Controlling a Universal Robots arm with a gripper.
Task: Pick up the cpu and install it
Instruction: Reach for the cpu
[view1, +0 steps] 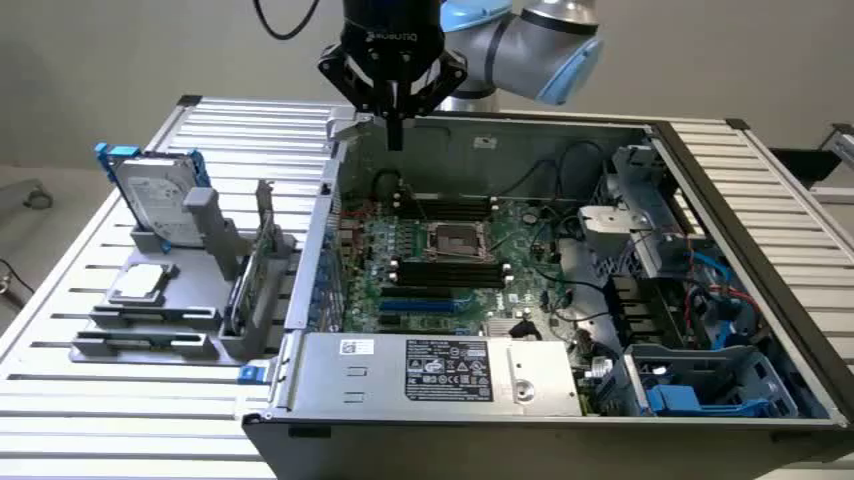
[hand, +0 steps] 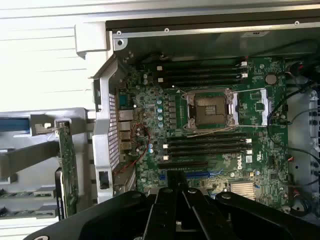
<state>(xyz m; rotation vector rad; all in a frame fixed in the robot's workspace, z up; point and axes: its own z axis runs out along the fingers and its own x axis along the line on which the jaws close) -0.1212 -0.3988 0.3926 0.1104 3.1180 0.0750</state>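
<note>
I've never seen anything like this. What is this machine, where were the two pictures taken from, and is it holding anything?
It is a robot arm with a pincer at its end. One picture comes from a camera standing off the arm; the other from a camera on its wrist, looking past the pincer into an open computer case with its green motherboard. Beside the case, on the slatted table, a grey stand holds the cpu, a small silver chip, and an upright hard drive. The pincer is shut and empty, hovering above the case.

Arm (view1: 534, 35) aloft, jaws together, empty.
</note>
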